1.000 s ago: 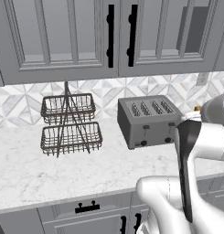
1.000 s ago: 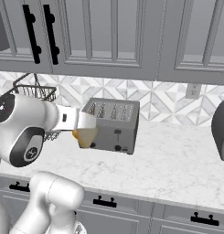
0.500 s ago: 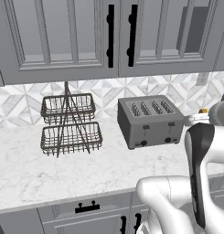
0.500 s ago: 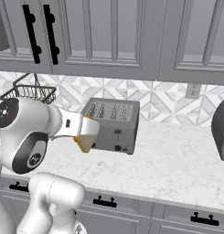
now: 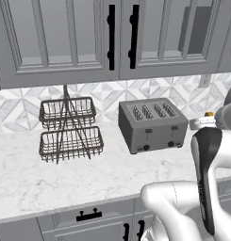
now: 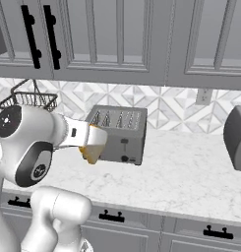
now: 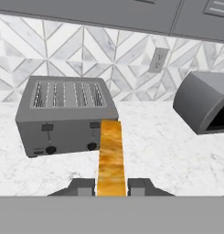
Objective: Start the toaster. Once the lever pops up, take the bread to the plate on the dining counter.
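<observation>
The dark grey toaster [image 5: 152,124] [image 6: 119,133] [image 7: 63,114] stands on the marble worktop against the tiled wall, its top slots looking empty. My gripper [image 6: 92,146] [image 7: 111,186] is shut on the bread [image 6: 91,153] [image 7: 111,153], a golden-orange slice held on edge in the air in front of the toaster and clear of it. In the left base view a speck of the bread [image 5: 209,113] shows beside the white hand, to the right of the toaster. The plate and the dining counter are out of view.
A two-tier wire basket rack [image 5: 70,129] stands left of the toaster. A dark grey rounded appliance [image 7: 205,103] [image 6: 236,138] sits to the toaster's right. Grey wall cabinets [image 5: 117,35] hang above. A wall outlet [image 7: 158,59] is on the backsplash.
The arm's upper links have swung to the right and lowered a little. The bread has shifted only slightly in front of the toaster and stays gripped.
</observation>
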Motion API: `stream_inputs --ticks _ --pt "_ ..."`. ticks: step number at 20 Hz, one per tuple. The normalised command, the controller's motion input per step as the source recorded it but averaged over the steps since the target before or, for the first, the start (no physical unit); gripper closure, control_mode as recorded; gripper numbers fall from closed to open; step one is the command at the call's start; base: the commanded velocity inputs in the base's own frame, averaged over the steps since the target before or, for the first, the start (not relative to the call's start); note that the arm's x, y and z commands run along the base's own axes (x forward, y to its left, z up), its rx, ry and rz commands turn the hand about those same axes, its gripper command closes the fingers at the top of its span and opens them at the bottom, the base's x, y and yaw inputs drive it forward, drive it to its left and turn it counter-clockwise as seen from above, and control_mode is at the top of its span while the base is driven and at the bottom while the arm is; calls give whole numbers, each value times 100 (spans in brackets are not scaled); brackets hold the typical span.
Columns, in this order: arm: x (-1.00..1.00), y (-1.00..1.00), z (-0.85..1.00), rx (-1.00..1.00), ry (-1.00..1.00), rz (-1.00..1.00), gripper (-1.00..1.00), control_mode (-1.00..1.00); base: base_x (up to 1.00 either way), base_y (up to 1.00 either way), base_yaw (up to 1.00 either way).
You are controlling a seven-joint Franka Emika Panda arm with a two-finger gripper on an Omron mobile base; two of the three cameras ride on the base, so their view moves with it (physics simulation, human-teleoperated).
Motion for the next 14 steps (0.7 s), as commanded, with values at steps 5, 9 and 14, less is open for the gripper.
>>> stream_inputs --ticks 5,9,14 --pt "0 0 0 0 0 0 100 100 -37 -18 -69" --pt "0 0 0 0 0 0 100 100 -24 -33 -78" --pt "0 0 0 0 0 0 100 100 -6 -50 -77"
